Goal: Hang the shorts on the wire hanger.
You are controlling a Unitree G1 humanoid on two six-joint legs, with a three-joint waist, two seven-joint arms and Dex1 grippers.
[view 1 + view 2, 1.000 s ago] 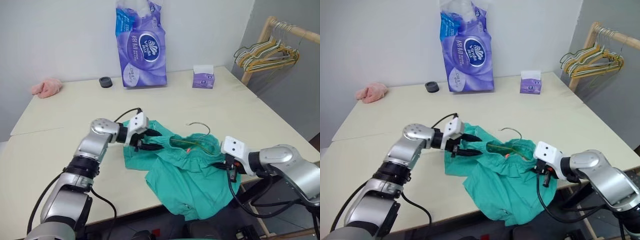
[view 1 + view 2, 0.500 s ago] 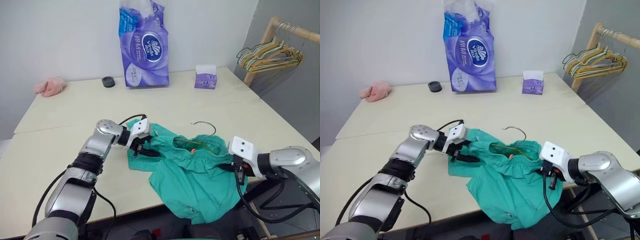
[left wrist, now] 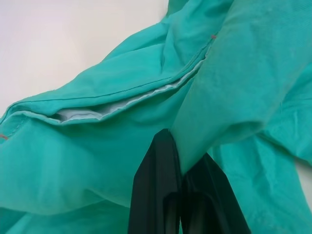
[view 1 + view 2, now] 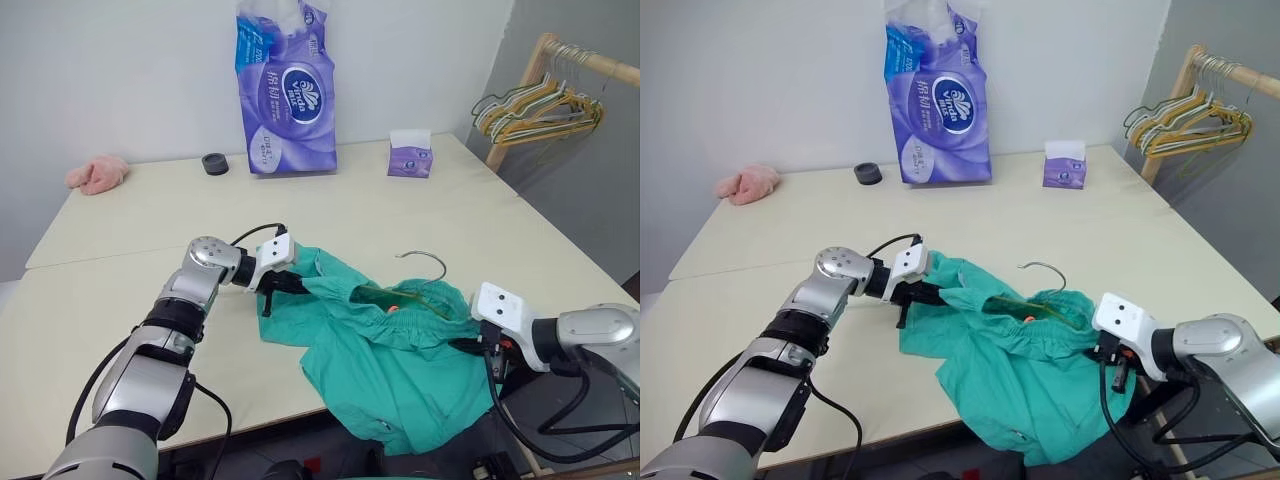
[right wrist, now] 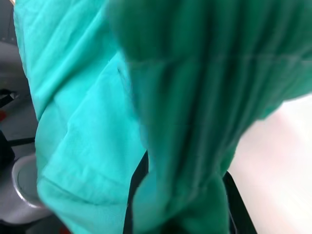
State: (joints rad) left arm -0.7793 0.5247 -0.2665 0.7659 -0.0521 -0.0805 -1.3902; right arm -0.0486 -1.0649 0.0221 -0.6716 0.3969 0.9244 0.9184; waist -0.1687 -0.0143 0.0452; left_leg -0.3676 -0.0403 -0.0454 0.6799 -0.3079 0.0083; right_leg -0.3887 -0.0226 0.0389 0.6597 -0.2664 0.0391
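**At frame centre: shorts, held at both ends**

At lower centre we log the shorts [image 4: 390, 350] spread over the table [image 4: 120, 260] edge. The wire hanger [image 4: 425, 262] lies mostly buried in the waistband; we see its hook and a short stretch of wire. Left gripper [image 4: 292, 284] pinches a fold; right gripper [image 4: 468, 346] is clamped on the waistband, fingertips hidden. The purple pack [image 4: 285, 95] carries print too small to read.

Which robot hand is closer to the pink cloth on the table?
The left. The left gripper pinches the shorts on the side of the table toward the pink cloth. The right gripper grips the shorts at the opposite, near-right edge, much farther away.
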